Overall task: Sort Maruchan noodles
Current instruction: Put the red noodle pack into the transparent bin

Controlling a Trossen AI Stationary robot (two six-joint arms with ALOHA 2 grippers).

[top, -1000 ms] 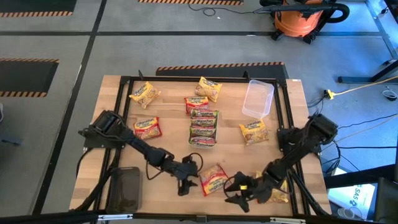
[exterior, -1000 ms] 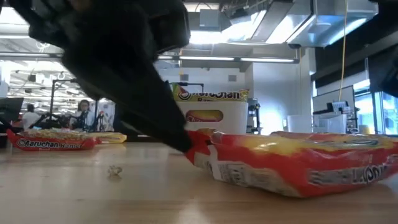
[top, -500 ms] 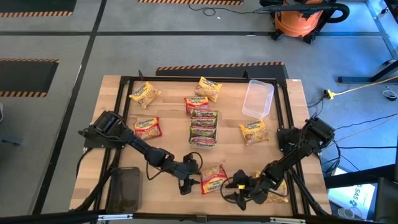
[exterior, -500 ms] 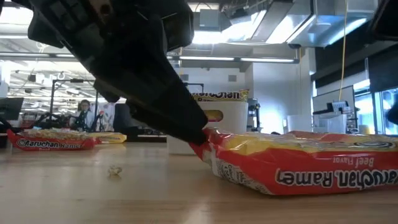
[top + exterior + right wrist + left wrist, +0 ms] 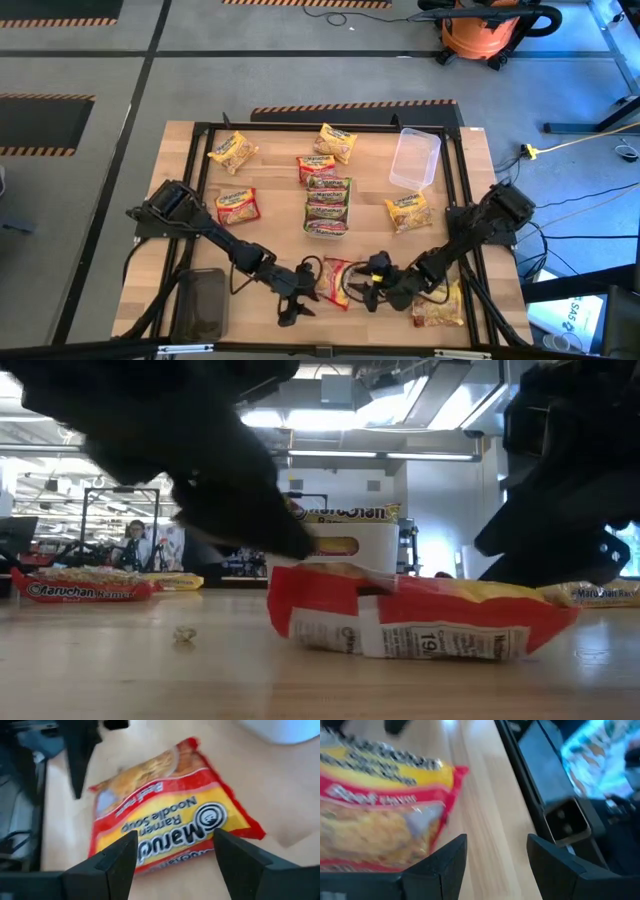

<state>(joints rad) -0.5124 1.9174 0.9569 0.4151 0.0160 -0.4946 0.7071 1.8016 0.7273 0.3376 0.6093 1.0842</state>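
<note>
A red-and-yellow Maruchan noodles packet (image 5: pixel 335 282) lies flat on the wooden table near its front edge. My left gripper (image 5: pixel 297 303) stands open just left of it. In the left wrist view the packet (image 5: pixel 375 815) lies beside one finger, and bare wood shows in the gap. My right gripper (image 5: pixel 360 292) stands open at the packet's right side, and in the right wrist view the packet (image 5: pixel 165 825) fills the space ahead of the fingers. From the low view the packet (image 5: pixel 410 625) shows its back label, with a dark gripper over each end. My left gripper has one finger (image 5: pixel 295 540) close over the packet's left end (image 5: pixel 290 575); whether it touches, I cannot tell. My right gripper stands slanting down at the packet's right edge (image 5: pixel 350 288), its fingers astride that edge; whether they touch it, I cannot tell.
Other packets lie around: yellow ones (image 5: pixel 232 152) (image 5: pixel 335 142) (image 5: pixel 408 212) (image 5: pixel 440 305), red ones (image 5: pixel 237 205) (image 5: pixel 316 167), and a stack of green ones (image 5: pixel 327 205). A clear tray (image 5: pixel 415 158) sits far right, and a dark tray (image 5: pixel 205 303) near left.
My right gripper has swung toward the table's back, coming to the right edge of the red packet. The packet has slid a little left and turned about on the table; it now shows its back label to the low view. Both grippers have stayed open.
</note>
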